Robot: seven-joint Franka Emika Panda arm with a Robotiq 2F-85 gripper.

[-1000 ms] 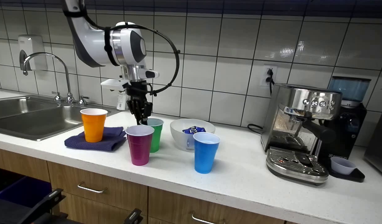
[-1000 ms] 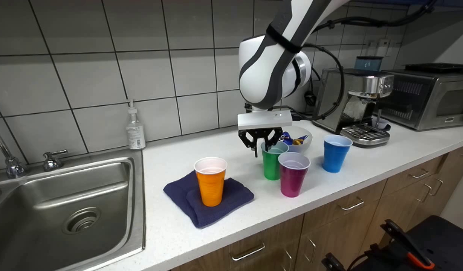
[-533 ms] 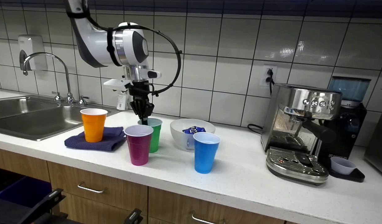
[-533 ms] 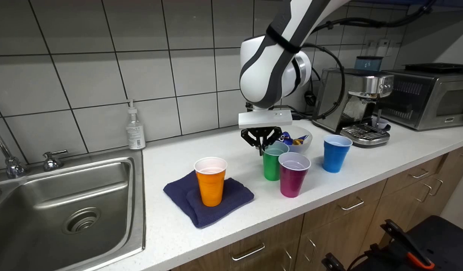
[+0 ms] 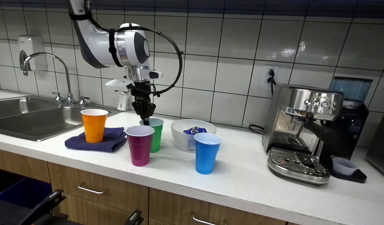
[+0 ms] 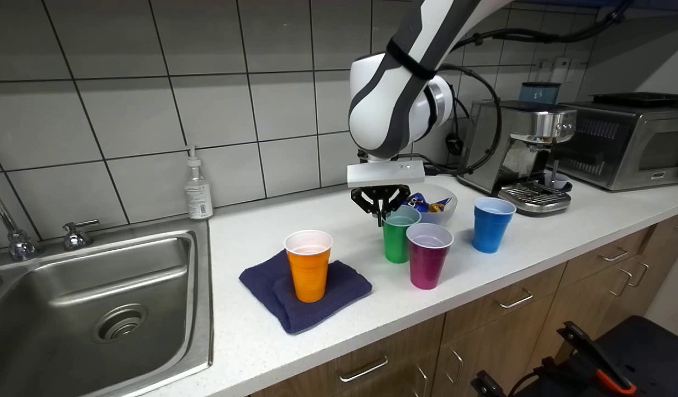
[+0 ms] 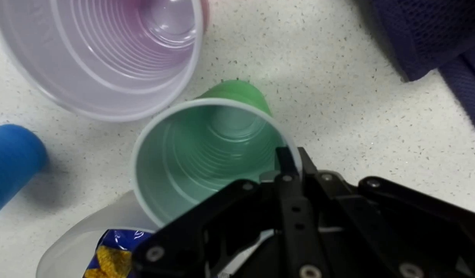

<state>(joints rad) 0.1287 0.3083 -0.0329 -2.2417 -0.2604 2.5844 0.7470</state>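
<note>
Where the front edge of the bench (image 5: 241,162) runs, the blue cup (image 5: 207,154) stands upright close to it, with the purple cup (image 5: 140,150) near that edge too, toward the sink end. Just behind the purple cup is the green cup (image 6: 397,240), upright; its base rests on the bench, but whether their rims touch, I cannot tell. The fingers (image 7: 286,162) are closed on the green cup's rim, one inside the wall and one outside, only thin plastic between them. Nearer the sink end, the orange cup (image 6: 310,275) stands on a folded navy cloth (image 6: 347,282). Beyond the green cup, toward the back edge, sits the bowl (image 5: 178,137), holding wrapped packets (image 5: 195,130). By the back edge, the pump bottle (image 6: 198,196) stands beside the sink (image 6: 202,314); the coffee machine (image 5: 298,97) occupies the opposite end.

Because the pinch takes only one side of the rim, the green cup could tilt, or its wall bend and slip free, if pulled upward. Crowding is another risk: a slight sideways swing could knock the purple cup toward the front edge or nudge the bowl.

Counted: four cups, one of each colour; one cloth; one bowl; one bottle; one sink; one coffee machine. The packets overlap too much to count.
</note>
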